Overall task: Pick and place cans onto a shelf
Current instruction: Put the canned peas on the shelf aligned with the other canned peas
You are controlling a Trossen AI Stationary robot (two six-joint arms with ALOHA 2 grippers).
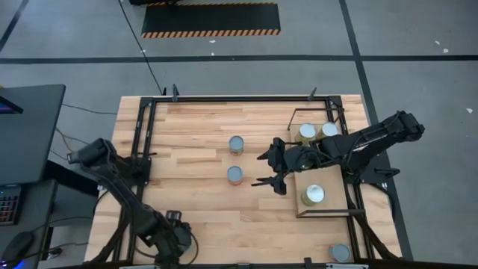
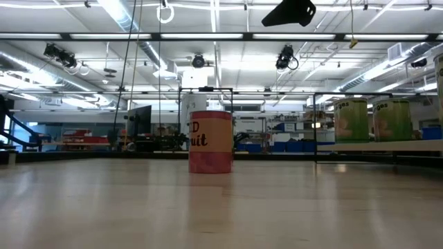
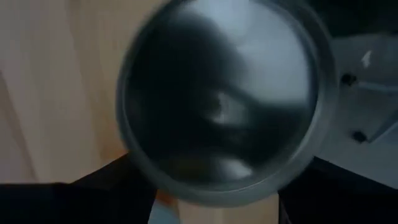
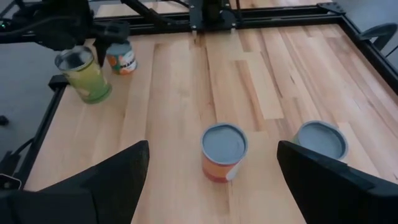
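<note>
With its jaws spread wide and empty, the right gripper is being held near the orange can mid-table, where the neighbouring can is being put at risk of a knock. Eight cans are being counted: three on the one shelf and five off it, one under the left gripper, whose grip cannot be told.

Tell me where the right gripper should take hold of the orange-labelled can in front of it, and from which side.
Grip the orange-labelled can across its round side wall, below the lid, coming down at a slant from where the right gripper now hangs. The can stands upright on the table and lines up between the open fingers. The neighbouring can stands apart, probably leaving room for a finger.
</note>
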